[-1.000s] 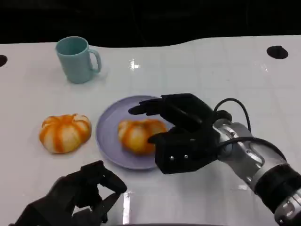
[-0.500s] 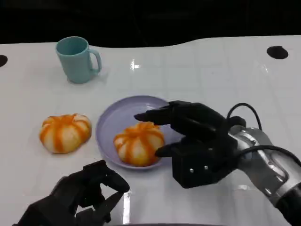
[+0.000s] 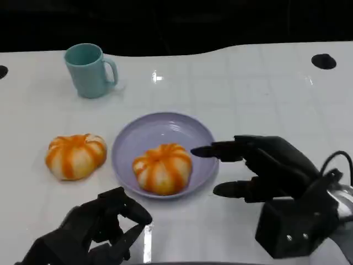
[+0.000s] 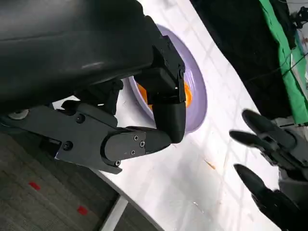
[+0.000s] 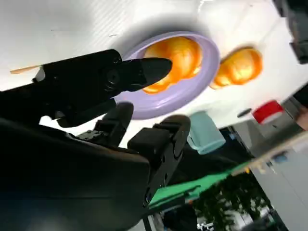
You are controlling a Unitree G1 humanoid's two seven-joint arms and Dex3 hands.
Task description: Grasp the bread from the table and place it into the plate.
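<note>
- Left hand (image 3: pixel 94 229): fingers curled in on nothing, low over the worktop (image 3: pixel 265 94). A second bread (image 3: pixel 75 155) lies on the worktop beyond these fingers, apart from them and nearer this hand than the other.
- Plate (image 3: pixel 143 135): one bread (image 3: pixel 162 168) sits inside, toward its near rim. Round, so we read no long axis.
- Right hand (image 3: pixel 265 168): fingers spread and released, tips pointing at the plated bread, clear of it.
- Hard to tell: both wrist views are largely blocked by the hands' own shells.
</note>
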